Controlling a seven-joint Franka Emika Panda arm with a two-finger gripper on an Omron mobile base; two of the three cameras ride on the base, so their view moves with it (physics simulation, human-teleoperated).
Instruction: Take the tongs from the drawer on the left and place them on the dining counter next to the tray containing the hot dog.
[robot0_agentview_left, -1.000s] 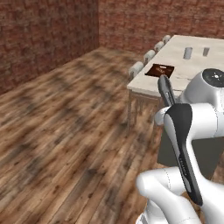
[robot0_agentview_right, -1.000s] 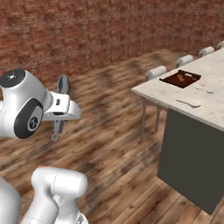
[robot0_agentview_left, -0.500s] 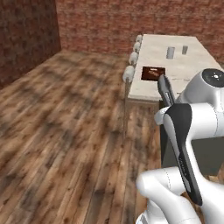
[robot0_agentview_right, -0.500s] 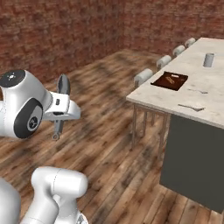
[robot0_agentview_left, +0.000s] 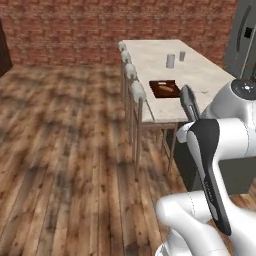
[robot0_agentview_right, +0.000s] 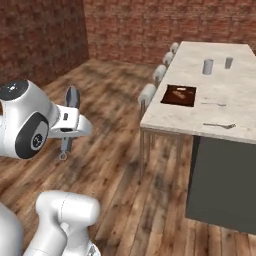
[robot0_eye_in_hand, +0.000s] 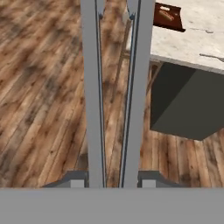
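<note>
My gripper (robot0_eye_in_hand: 113, 179) is shut on the tongs (robot0_eye_in_hand: 92, 87), whose two slim grey arms run up the middle of the hand view. In the left base view the tongs (robot0_agentview_left: 189, 102) stick up from the hand, short of the dining counter's near end. From the right the gripper (robot0_agentview_right: 67, 126) holds the tongs (robot0_agentview_right: 71, 97) well left of the dining counter (robot0_agentview_right: 220, 120). The dark brown tray (robot0_agentview_right: 167, 100) lies near the counter's stool side with the hot dog (robot0_agentview_right: 184, 92) in it. The tray (robot0_agentview_left: 176, 94) and the tray (robot0_eye_in_hand: 177, 26) also show. The drawer is out of view.
Stools line the counter's left side. Two grey cups (robot0_agentview_right: 208, 66) stand farther back on the counter, and small silver utensils (robot0_agentview_right: 220, 125) lie near its front end. Wooden floor (robot0_agentview_left: 60, 150) spreads to the left, a brick wall (robot0_agentview_left: 75, 30) behind.
The whole picture has shifted: the base has turned and come nearer, so the counter and tray now lie more ahead. The arm keeps its pose with the tongs held.
</note>
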